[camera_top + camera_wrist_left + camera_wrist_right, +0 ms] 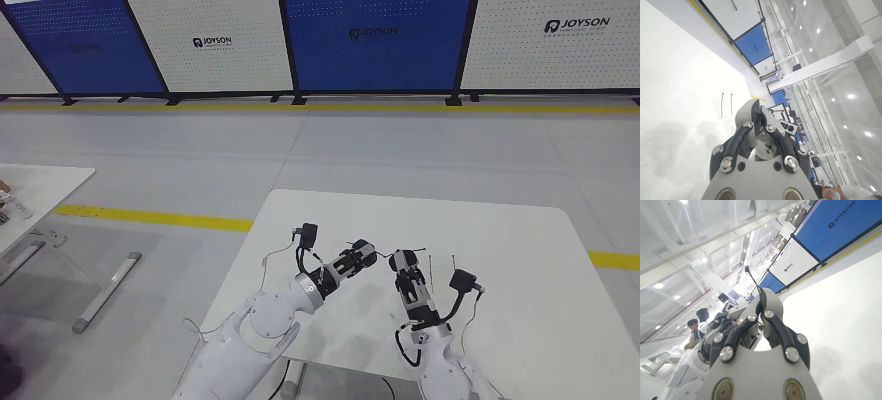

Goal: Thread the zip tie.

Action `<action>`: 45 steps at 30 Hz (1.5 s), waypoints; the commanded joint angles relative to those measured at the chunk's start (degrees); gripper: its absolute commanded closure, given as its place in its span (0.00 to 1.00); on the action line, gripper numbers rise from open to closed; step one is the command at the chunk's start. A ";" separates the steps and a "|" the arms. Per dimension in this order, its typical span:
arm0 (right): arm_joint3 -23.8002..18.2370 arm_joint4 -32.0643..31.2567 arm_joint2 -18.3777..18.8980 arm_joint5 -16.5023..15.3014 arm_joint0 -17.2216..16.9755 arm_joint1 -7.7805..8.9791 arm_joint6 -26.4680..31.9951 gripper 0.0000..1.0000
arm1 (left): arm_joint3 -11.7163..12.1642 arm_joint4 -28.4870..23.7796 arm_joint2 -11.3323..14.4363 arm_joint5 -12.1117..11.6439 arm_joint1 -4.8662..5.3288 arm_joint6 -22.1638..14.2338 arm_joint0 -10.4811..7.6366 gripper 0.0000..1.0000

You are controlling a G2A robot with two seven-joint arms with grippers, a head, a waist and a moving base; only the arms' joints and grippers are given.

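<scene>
Overhead, my left gripper [366, 251] and right gripper [401, 258] hang close together above the white table [520, 330], with two spare ties [431, 268] lying near the right one. From my left wrist, the fingers [745, 111] are pinched tight on a thin black strip, seemingly the tail of the zip tie [760, 117]. From my right wrist, the jaws are clamped on the zip tie, its head [747, 268] poking out past the tips. It should be light, springy and slick, I judge; holds near each end should limit flexing.

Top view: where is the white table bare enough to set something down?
Bare: white table along its far edge, and right side past two loose black zip ties. Crowded: centre front, where left gripper and right gripper sit close.
</scene>
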 commanded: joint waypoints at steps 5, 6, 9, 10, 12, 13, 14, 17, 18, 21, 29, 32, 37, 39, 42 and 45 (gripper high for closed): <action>0.18 -0.39 0.08 0.23 0.01 -0.05 -0.05 1.00 | 0.11 -0.31 0.05 0.41 -0.01 0.01 -0.11 0.95; 0.20 -0.45 0.10 0.26 0.00 -0.05 -0.08 1.00 | 0.13 -0.29 0.07 0.46 -0.01 0.01 -0.13 0.93; 0.23 -0.88 0.20 0.48 -0.03 -0.07 -0.28 1.00 | 0.15 -0.21 0.15 0.55 -0.02 0.13 -0.21 0.94; 0.26 -1.23 0.25 0.66 -0.02 -0.07 -0.44 1.00 | 0.16 -0.23 0.17 0.54 -0.03 0.19 -0.21 0.93; 0.32 -2.27 0.19 1.11 -0.01 -0.09 -0.96 1.00 | 0.18 -0.20 0.22 0.54 -0.03 0.30 -0.22 0.91; 0.35 -2.51 0.12 1.23 -0.01 -0.11 -1.17 1.00 | 0.19 -0.14 0.24 0.58 -0.03 0.34 -0.23 0.91; 0.38 -2.72 0.07 1.36 0.00 -0.14 -1.37 1.00 | 0.17 -0.08 0.25 0.64 -0.03 0.37 -0.24 0.91; 0.44 -3.63 -0.09 1.95 0.02 -0.23 -2.35 1.00 | 0.17 0.13 0.28 0.78 -0.02 0.44 -0.25 0.90; 0.47 -3.93 -0.16 2.20 0.04 -0.27 -2.74 1.00 | 0.18 0.32 0.32 0.86 -0.01 0.36 -0.25 0.90; 0.57 -4.39 -0.33 2.61 0.11 -0.38 -3.36 1.00 | 0.20 0.81 0.51 1.23 0.03 -0.14 -0.31 0.85; 0.66 -4.56 -0.33 2.73 0.31 -0.54 -3.69 1.00 | 0.20 1.72 1.00 2.11 0.08 -0.96 -0.65 0.73; 0.59 -4.80 -0.35 2.91 0.35 -0.60 -3.89 1.00 | 0.14 2.40 1.25 2.36 0.11 -1.20 -0.72 0.74; 0.59 -5.42 -0.51 3.20 0.47 -0.70 -3.99 1.00 | -0.02 2.82 1.51 2.56 0.12 -1.16 -0.70 0.75; 0.62 -5.63 -0.62 3.27 0.44 -0.75 -4.08 1.00 | -0.06 2.85 1.58 2.63 0.12 -1.15 -0.70 0.76; 0.66 -5.89 -0.64 3.26 0.47 -0.79 -4.06 1.00 | -0.12 2.76 1.64 2.69 0.12 -1.17 -0.73 0.78; 0.69 -6.15 -0.69 3.25 0.45 -0.82 -4.03 1.00 | -0.20 2.60 1.69 2.73 0.12 -1.17 -0.75 0.78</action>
